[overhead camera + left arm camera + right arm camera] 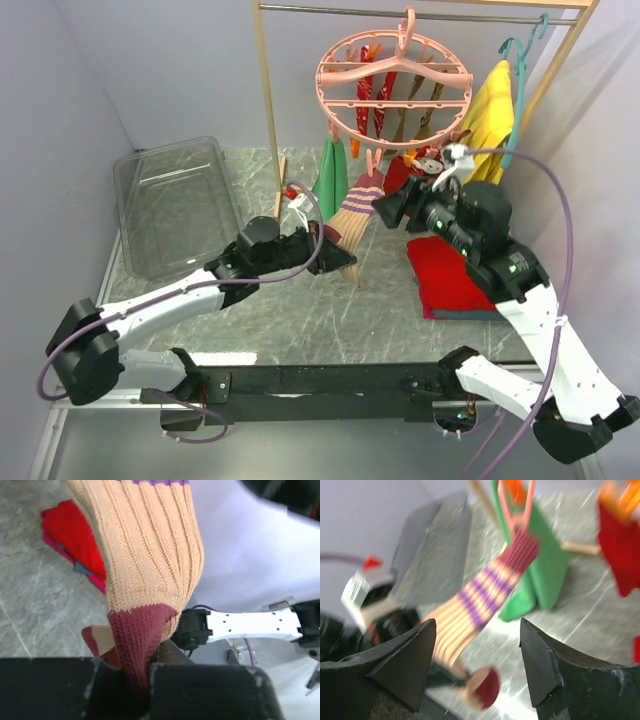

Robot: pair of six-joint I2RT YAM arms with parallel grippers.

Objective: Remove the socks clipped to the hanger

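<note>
The salmon-pink ring hanger (394, 82) hangs from the metal rod with several socks clipped to it. A tan sock with purple stripes (355, 205) hangs from a front peg (371, 162) and stretches down to the left. My left gripper (338, 252) is shut on its dark red toe end (137, 640). The same sock shows in the right wrist view (480, 597). My right gripper (392, 208) is open and empty, just right of that sock, its fingers (405, 660) apart. Red socks (372, 90) hang at the ring's back.
A long green cloth (331, 180) hangs left of the tan sock. A clear plastic bin (175, 205) lies at the left. A folded red cloth (450, 275) lies under my right arm. A teal hanger with yellow cloth (490, 115) hangs at the right.
</note>
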